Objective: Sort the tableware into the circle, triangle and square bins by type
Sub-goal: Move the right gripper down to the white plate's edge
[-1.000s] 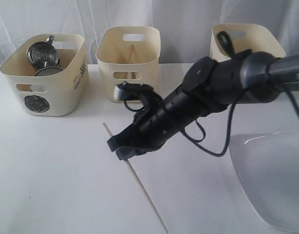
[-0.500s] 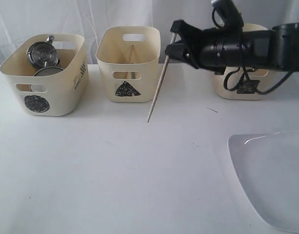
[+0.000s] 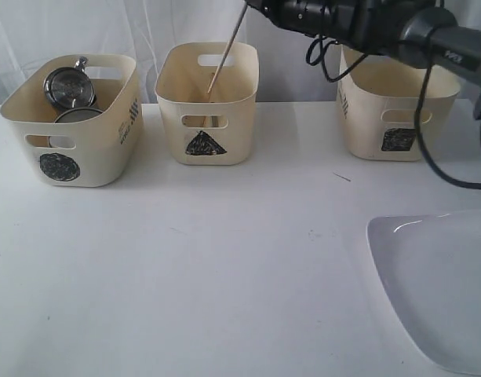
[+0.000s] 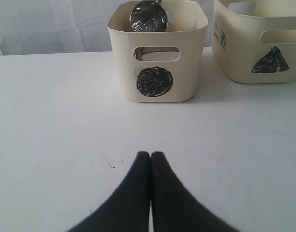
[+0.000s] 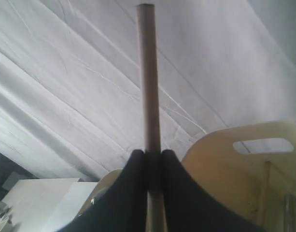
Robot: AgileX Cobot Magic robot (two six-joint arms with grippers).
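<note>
Table: white, carries all items.
Big white plate: on the table at the near right corner, partly cut off by the frame edge.
Right arm: black, reaches in high from the right, above the bins.
Square bin: back right.
Circle tub: back left, with a steel mug tipped inside and a second steel rim below it.
Triangle tub: back centre, between the other two.
Chopstick: tilted, upper end in the right hand, which is clamped on it. Its lower tip shows against the triangle tub's inner wall; whether it is inside or just above the opening, cannot tell.
Second wooden stick: leaning inside that tub.
Left hand: fingers pressed together, holding nothing, over bare table in front of the circle tub.
</note>
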